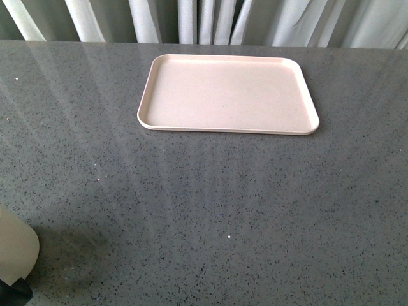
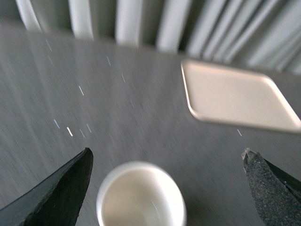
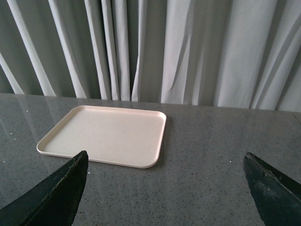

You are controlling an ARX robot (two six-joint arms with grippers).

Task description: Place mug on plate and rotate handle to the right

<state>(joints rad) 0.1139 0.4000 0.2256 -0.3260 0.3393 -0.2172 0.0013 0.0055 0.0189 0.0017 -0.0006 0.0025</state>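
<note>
- The mug (image 2: 141, 195) stood upright at the near left of the grey bench (image 1: 210, 210), its handle out of sight.
- The left jaws were spread wide to either side of the mug's rim, apart from it; that view was blurred.
- The right jaws were likewise released, gripping nothing.
- The plate (image 1: 226, 95) lay farther back, well apart from the mug.
- Pale curtains (image 3: 188, 47) hung behind.

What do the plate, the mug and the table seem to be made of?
The plate looks like matte plastic or melamine: pale, faintly speckled, thin moulded rim. The mug is probably glazed ceramic: cream, thick rounded lip, though blurred. The table looks like polished grey stone or composite: fine speckles, streaky reflections.
</note>
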